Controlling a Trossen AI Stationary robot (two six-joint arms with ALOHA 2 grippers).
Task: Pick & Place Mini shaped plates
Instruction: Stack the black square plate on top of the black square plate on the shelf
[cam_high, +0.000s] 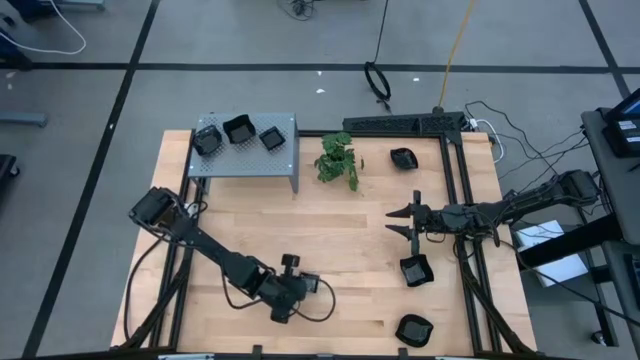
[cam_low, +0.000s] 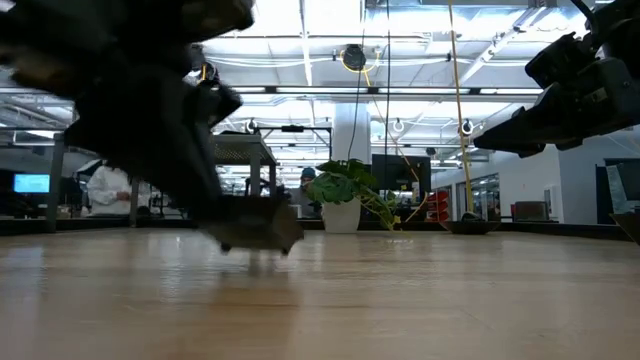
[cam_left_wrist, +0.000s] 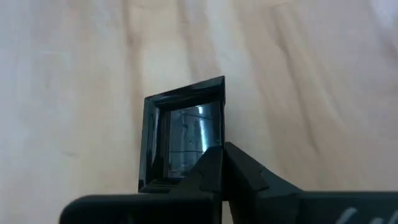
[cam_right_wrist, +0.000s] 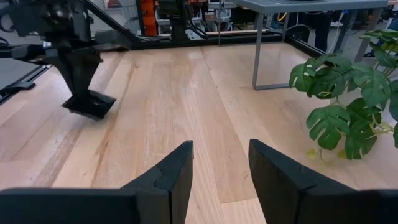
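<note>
My left gripper (cam_high: 300, 286) is near the table's front edge, left of the middle, shut on a small square glossy black plate (cam_left_wrist: 184, 132). The right wrist view shows that plate (cam_right_wrist: 91, 104) tilted just above the wood. My right gripper (cam_right_wrist: 221, 155) hangs open and holds nothing above the right half of the table (cam_high: 398, 221). Three more black plates lie flat on the wood at the right (cam_high: 403, 158), (cam_high: 415, 270), (cam_high: 413, 330). Three others sit on the grey perforated shelf (cam_high: 238, 128). My left gripper pinches one side wall of the square plate, close to a corner (cam_left_wrist: 214, 138), one finger over the dish's inside and the other outside. The fingers (cam_left_wrist: 205, 177) slant down from the table's left. The plate hangs tilted below them, a little clear of the table.
The grey shelf (cam_high: 285, 160) stands on legs at the far left. A small green potted plant (cam_high: 338, 160) stands beside it at the far middle. A black frame rail (cam_high: 455, 190) runs along the right side. Bare wood lies between the two grippers.
</note>
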